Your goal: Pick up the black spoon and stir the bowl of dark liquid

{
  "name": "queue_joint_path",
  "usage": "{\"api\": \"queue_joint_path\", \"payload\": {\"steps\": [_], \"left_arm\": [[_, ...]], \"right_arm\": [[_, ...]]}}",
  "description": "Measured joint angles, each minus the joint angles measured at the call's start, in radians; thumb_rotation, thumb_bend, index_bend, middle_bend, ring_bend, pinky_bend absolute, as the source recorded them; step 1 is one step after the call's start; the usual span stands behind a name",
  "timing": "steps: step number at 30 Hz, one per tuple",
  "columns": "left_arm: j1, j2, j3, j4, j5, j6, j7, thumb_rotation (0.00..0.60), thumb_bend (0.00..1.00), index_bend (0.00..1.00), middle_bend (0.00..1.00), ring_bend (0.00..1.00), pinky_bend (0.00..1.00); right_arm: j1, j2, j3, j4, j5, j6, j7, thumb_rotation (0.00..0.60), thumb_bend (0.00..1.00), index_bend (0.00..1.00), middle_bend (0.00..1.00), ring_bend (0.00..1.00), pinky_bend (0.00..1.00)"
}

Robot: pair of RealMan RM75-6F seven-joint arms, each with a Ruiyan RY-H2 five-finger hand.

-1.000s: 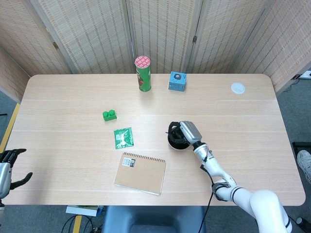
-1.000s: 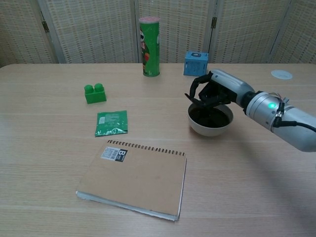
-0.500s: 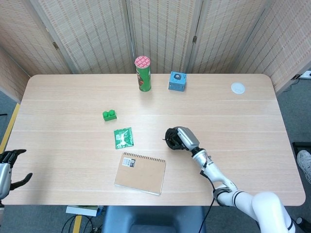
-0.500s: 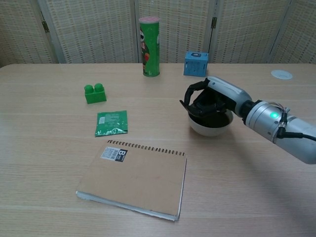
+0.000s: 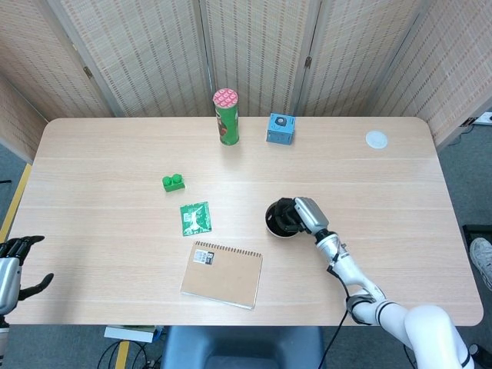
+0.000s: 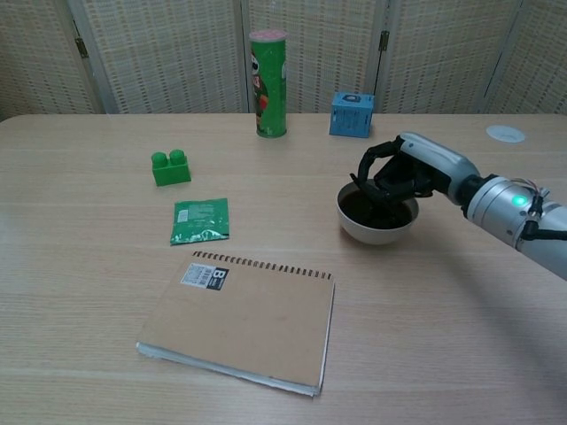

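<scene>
spoon (image 6: pixel 379 197), black against the dark liquid, looks light and stiff, pinched high by right hand (image 6: pixel 394 173) fingers above the tippable bowl (image 6: pixel 376 225).

Right arm: reaching in from the lower right, forearm stretching over the table.
Right hand (image 6: pixel 400 173): hovering with dark fingers curling downward.
Left hand (image 5: pixel 15 265): held still above the table at far left, fingers spreading.
</scene>
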Motion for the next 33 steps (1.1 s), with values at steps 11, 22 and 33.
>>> {"api": "queue_joint_path", "payload": {"steps": [11,22,33], "left_arm": [[0.007,0.007,0.001,-0.004,-0.005,0.006,-0.001,0.600,0.23,0.27,0.31,0.25,0.27],[0.006,0.006,0.003,0.006,-0.006,0.001,-0.011,0.600,0.23,0.27,0.31,0.25,0.27],[0.007,0.000,0.005,0.008,0.001,0.005,-0.014,0.600,0.23,0.27,0.31,0.25,0.27]], "right_arm": [[0.059,-0.068,0.029,0.079,0.006,-0.026,0.035,0.600,0.45,0.76,0.91,1.00,1.00],[0.036,-0.063,-0.009,0.024,-0.031,0.025,0.061,0.600,0.46,0.76,0.92,1.00,1.00],[-0.008,-0.013,-0.043,-0.021,-0.040,0.036,0.026,0.600,0.46,0.76,0.92,1.00,1.00]]}}
